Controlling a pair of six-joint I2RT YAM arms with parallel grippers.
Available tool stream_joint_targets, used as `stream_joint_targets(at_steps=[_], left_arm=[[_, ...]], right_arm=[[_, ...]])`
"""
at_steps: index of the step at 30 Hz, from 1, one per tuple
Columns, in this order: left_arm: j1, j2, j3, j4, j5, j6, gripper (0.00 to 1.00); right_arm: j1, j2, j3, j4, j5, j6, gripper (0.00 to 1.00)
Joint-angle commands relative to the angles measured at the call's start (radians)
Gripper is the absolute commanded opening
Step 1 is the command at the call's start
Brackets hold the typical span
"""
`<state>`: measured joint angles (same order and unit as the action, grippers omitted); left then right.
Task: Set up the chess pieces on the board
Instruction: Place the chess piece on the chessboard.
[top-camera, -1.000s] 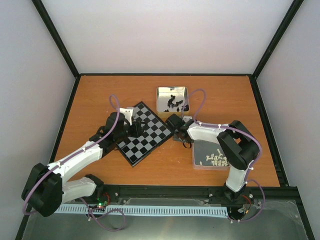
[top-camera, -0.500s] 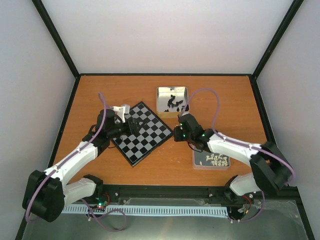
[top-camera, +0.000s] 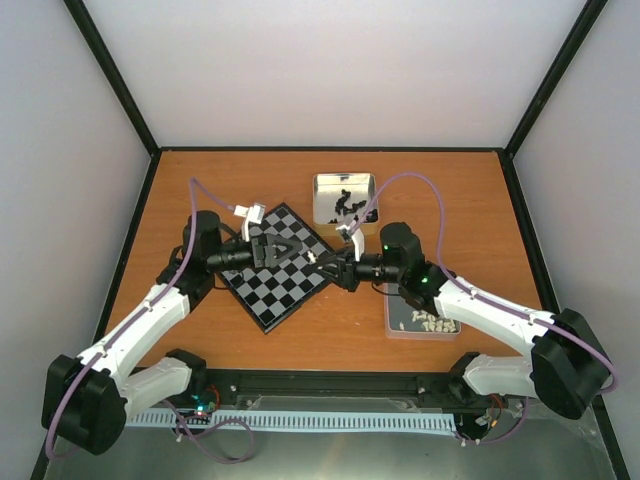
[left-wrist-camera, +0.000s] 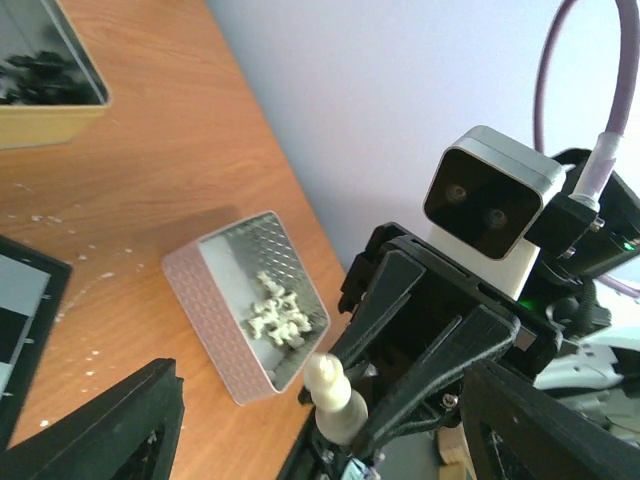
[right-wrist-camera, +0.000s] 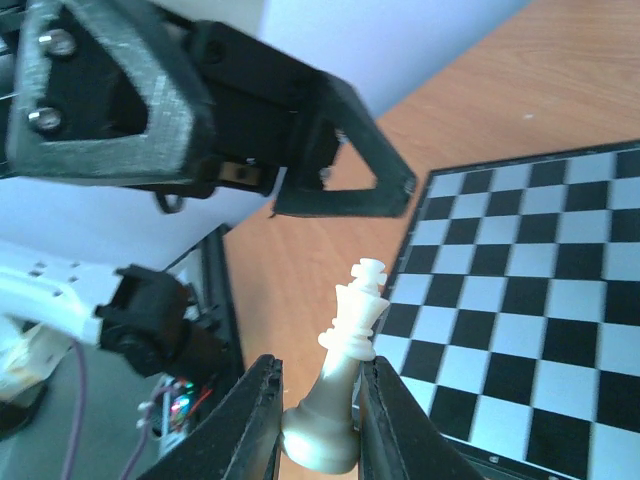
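Above the chessboard (top-camera: 283, 290), my left gripper (top-camera: 283, 247) is standing wide open, facing my right gripper (right-wrist-camera: 318, 430). The right one is pinching a cream-white king (right-wrist-camera: 350, 365) by its base over the board's right corner, crown pointing towards the open jaws. The white-piece tin (top-camera: 392, 322) and black-piece tin (top-camera: 322, 200) are sitting well clear.

Beneath the left hand (top-camera: 297, 249): chessboard (top-camera: 275, 295) on the desk (top-camera: 200, 190). In the right hand (right-wrist-camera: 318, 425): king (right-wrist-camera: 352, 320), just ahead of the left hand. Beyond the right hand: tin (top-camera: 345, 230) with chessmen (top-camera: 343, 205) inside. To its right, nearer: second tin (left-wrist-camera: 210, 320), likewise.
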<state>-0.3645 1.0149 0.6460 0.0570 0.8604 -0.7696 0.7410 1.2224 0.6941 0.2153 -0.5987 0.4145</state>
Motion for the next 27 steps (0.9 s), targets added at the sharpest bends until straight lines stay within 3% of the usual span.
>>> stream_joint_targets(at_steps=[1, 8, 17, 24, 27], left_arm=[[0.007, 0.024, 0.027, 0.074, 0.147, -0.101, 0.74], [0.007, 0.042, 0.016, 0.083, 0.231, -0.127, 0.57], [0.006, 0.091, -0.002, 0.037, 0.249, -0.053, 0.53], [0.006, 0.084, -0.016, -0.005, 0.264, -0.024, 0.30], [0.006, 0.076, -0.027, -0.022, 0.267, -0.011, 0.29]], right_arm=[[-0.002, -0.002, -0.004, 0.059, -0.190, -0.058, 0.18], [-0.001, 0.035, 0.040, 0.034, -0.259, -0.101, 0.18], [-0.001, 0.112, 0.079, 0.055, -0.307, -0.104, 0.18], [-0.001, 0.139, 0.087, 0.061, -0.287, -0.103, 0.18], [-0.002, 0.141, 0.087, 0.063, -0.278, -0.101, 0.17]])
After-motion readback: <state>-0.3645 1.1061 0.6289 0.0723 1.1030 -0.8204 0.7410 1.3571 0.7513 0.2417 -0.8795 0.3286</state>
